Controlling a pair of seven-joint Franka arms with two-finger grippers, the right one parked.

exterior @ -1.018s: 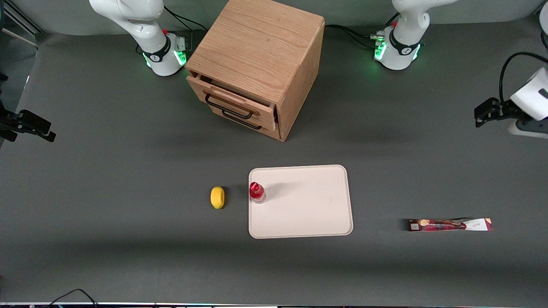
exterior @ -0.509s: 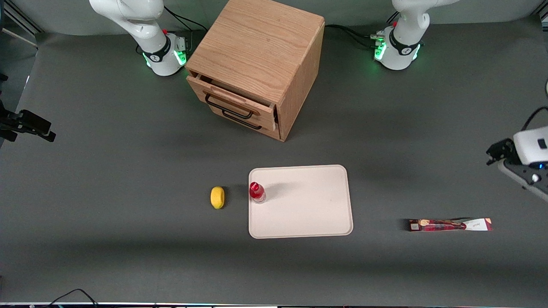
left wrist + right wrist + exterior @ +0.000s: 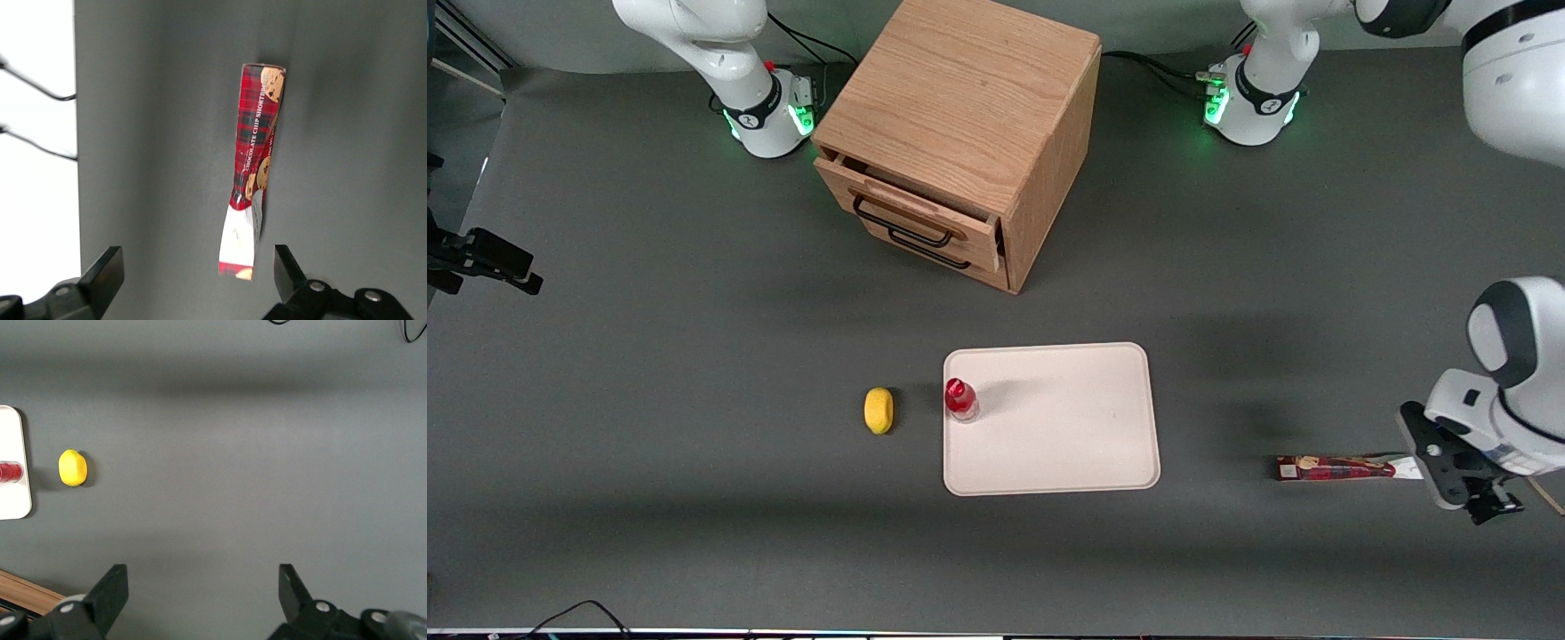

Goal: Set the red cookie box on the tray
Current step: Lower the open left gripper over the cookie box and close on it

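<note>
The red cookie box point(image 3: 1334, 468) lies flat on the grey table toward the working arm's end, apart from the tray point(image 3: 1067, 436). In the left wrist view the carton point(image 3: 257, 160) shows its tartan print, brown cookies and white end panel. My left gripper point(image 3: 1436, 462) hangs over that white end and hides it in the front view. The gripper point(image 3: 197, 263) is open; the carton's white end lies well below the jaws, untouched. Nothing is held.
A small red-capped bottle point(image 3: 960, 400) stands on the tray at the edge toward the parked arm. A yellow lemon point(image 3: 879, 411) lies beside that edge. The wooden drawer cabinet point(image 3: 960, 133) stands farther from the front camera, its top drawer slightly open.
My left gripper has swung nearer to the front camera and down, from well apart from the cookie box to over its white end. The box, tray and bottle have not moved.
</note>
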